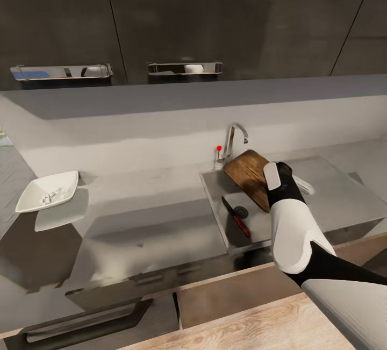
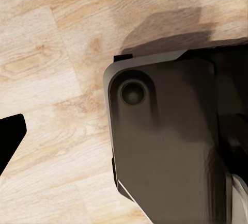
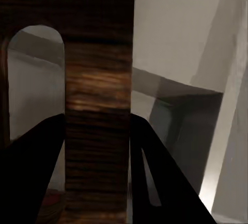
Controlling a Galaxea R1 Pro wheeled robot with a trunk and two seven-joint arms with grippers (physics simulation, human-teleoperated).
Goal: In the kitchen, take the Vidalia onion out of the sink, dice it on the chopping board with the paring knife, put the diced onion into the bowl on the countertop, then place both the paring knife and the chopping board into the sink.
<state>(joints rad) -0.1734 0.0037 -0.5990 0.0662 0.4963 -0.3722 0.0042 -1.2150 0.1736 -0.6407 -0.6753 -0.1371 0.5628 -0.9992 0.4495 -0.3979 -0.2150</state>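
Observation:
The dark-brown chopping board (image 1: 244, 172) leans tilted in the grey sink (image 1: 214, 199), its upper end near the tap (image 1: 235, 137). My right gripper (image 1: 271, 186) is shut on its lower right end. In the right wrist view the two black fingers (image 3: 155, 172) clamp the board's wood strip (image 3: 98, 79) beside the handle slot. The paring knife (image 1: 242, 225), red handle and dark blade, lies flat on the basin floor by the drain. The white bowl (image 1: 32, 199) stands on the countertop (image 1: 150, 215) at far left, with white onion dice (image 1: 51, 197) in it.
The sink's flat drainboard (image 1: 333, 188) stretches right of the basin. Dark wall cabinets with chrome handles (image 1: 184, 68) hang above. The left wrist view looks down at pale wood floor (image 2: 51, 53) and the robot's dark base (image 2: 165, 141).

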